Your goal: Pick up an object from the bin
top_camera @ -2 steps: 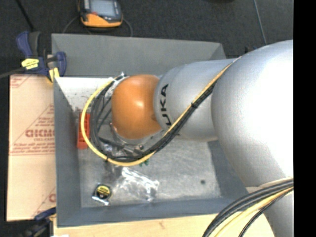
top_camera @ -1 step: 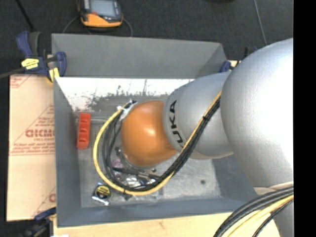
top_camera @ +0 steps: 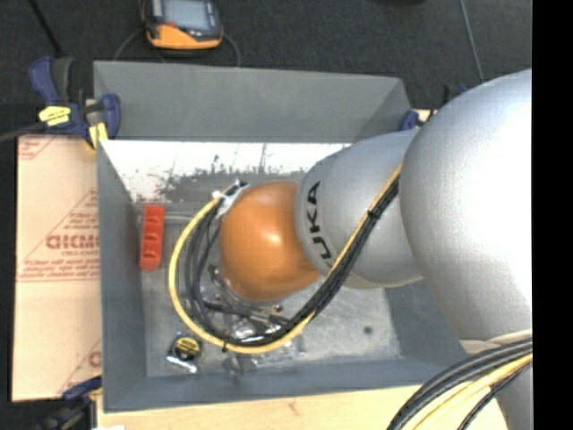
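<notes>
**Mira:** Silver arm casing (top_camera: pixel 466 213) is nearest the lens. It comes in from the right and ends at the orange cover (top_camera: pixel 260 240), which hangs low over the middle of the grey bin (top_camera: pixel 116 330).

**Tov:** And the gripper (top_camera: pixel 237 319)?

**Mira:** Straight under the orange cover. Some dark hardware pokes out past the cover's lower edge, down near the bin floor. Whether it is spread or closed I cannot tell, because the cover and the cables (top_camera: pixel 183 276) hide it. The black and yellow cables loop round the cover's left side and underneath it.

**Tov:** Does it have anything?

**Mira:** I can't see anything in its grasp, and I can't make out what lies directly beneath the cover.

**Tov:** So what loose things are there?

**Mira:** Two that I can name. A red-orange block (top_camera: pixel 152 236), long and narrow, lies on the floor left of the orange cover, outside the cable loop and apart from it, with its long side running up and down. A small yellow-and-black thing (top_camera: pixel 185 346) lies below and left of the cover, just outside the bottom of the cable loop. It is a tape measure.

**Tov:** Which one is closer to the gripper?

**Mira:** The yellow-and-black thing. It is near the dark hardware under the cover, but not touching it.
</notes>
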You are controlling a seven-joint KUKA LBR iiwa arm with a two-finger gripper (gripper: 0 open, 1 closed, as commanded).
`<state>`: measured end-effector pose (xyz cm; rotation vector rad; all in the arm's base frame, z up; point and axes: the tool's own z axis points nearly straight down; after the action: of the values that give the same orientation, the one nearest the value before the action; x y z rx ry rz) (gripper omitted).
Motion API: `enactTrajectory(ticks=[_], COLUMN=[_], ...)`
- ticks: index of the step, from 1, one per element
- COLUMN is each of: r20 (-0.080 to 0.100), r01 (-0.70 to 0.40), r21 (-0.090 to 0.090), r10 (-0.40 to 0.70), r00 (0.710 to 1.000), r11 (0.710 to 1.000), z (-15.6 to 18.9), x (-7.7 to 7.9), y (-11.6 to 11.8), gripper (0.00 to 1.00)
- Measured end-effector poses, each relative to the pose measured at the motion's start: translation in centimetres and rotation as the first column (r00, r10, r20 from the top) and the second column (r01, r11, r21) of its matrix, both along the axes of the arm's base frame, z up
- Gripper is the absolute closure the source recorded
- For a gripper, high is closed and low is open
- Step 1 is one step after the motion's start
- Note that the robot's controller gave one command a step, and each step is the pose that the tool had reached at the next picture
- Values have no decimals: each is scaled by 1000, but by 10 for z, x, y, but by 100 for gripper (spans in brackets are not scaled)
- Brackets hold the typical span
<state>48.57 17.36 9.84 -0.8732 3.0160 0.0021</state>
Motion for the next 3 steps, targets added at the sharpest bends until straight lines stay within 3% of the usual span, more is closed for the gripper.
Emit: enactTrajectory(ticks=[1, 2, 3], r20=[3, 3, 3], r01=[-447, -724, -719], r21=[0, -1, 0], r10=[447, 724, 719], r00=[895, 690, 695], r11=[895, 690, 695], z=[-27, -28, -27], x=[-11, -11, -11], y=[3, 55, 55], gripper=[0, 0, 100])
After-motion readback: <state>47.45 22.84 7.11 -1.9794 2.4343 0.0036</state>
